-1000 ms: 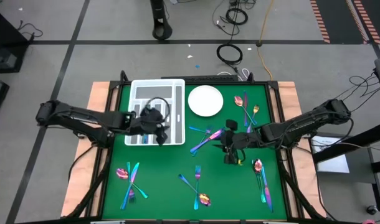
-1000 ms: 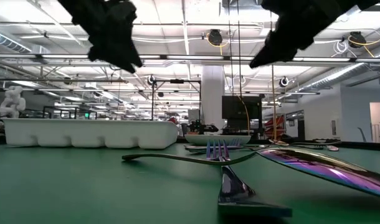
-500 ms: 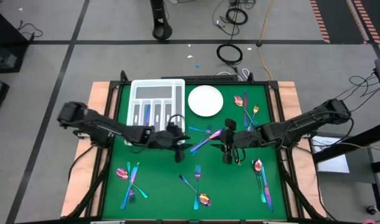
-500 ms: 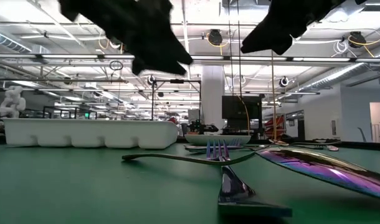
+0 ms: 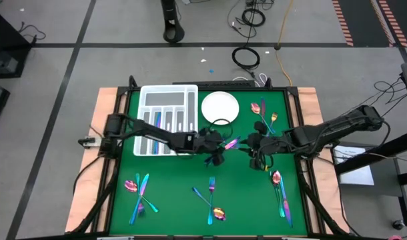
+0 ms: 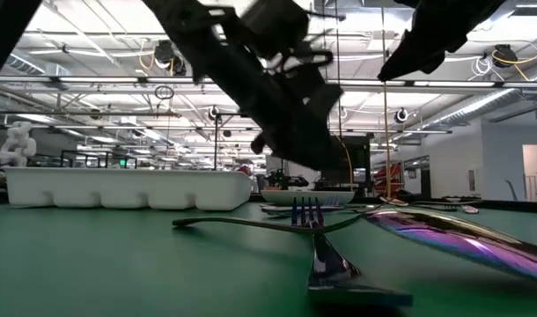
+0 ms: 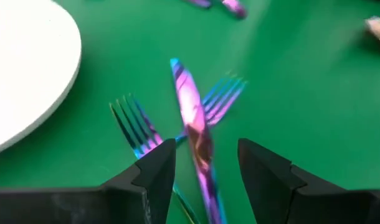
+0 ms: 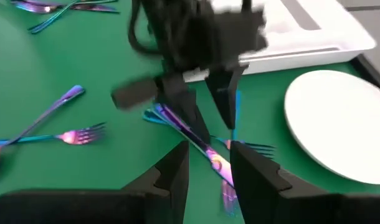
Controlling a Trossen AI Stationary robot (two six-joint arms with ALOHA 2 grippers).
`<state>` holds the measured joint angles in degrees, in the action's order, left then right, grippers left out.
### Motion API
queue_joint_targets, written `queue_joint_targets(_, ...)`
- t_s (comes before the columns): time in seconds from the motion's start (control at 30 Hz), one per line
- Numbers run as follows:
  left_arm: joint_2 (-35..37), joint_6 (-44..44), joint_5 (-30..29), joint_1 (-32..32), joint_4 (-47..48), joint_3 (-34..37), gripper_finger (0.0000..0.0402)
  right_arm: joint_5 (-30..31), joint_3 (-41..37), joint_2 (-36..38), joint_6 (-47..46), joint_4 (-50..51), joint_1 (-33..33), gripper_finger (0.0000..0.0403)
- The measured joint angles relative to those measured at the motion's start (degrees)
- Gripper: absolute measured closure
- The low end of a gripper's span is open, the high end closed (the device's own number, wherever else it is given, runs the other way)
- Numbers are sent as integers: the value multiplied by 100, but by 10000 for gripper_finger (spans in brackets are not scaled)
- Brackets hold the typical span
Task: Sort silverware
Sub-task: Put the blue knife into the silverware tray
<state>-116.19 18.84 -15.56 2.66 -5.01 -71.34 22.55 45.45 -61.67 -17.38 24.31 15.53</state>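
Note:
The silverware is iridescent forks, knives and spoons lying in groups on the green table. In the middle, a knife [image 7: 193, 124] lies across two forks [image 7: 135, 127]. My left gripper [image 7: 205, 155] hangs open just over this pile [image 5: 225, 143], one finger on each side of the knife; no touch shows. My right gripper [image 8: 209, 158] is open and holds nothing, to the right of the pile [image 5: 255, 143], pointing at it. The white divided tray [image 5: 167, 100] holds a few pieces in its slots.
A round white plate [image 5: 220, 108] sits just beyond the pile. More silverware lies at the near left [image 5: 138, 190], near middle [image 5: 210, 197], near right [image 5: 278, 193] and far right [image 5: 263, 113]. The two grippers are close to each other mid-table.
My left gripper has swung from above the tray toward the table's right and near side and come down over the middle pile, staying open. My right gripper has drawn back a little toward the right edge and risen. No silverware has moved.

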Motion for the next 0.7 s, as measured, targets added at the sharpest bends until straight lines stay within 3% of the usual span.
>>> queue_joint_targets(0.7, -282, -373, 38, 129, 446, -233, 227, 12, -2, 61, 5, 27, -4, 298)
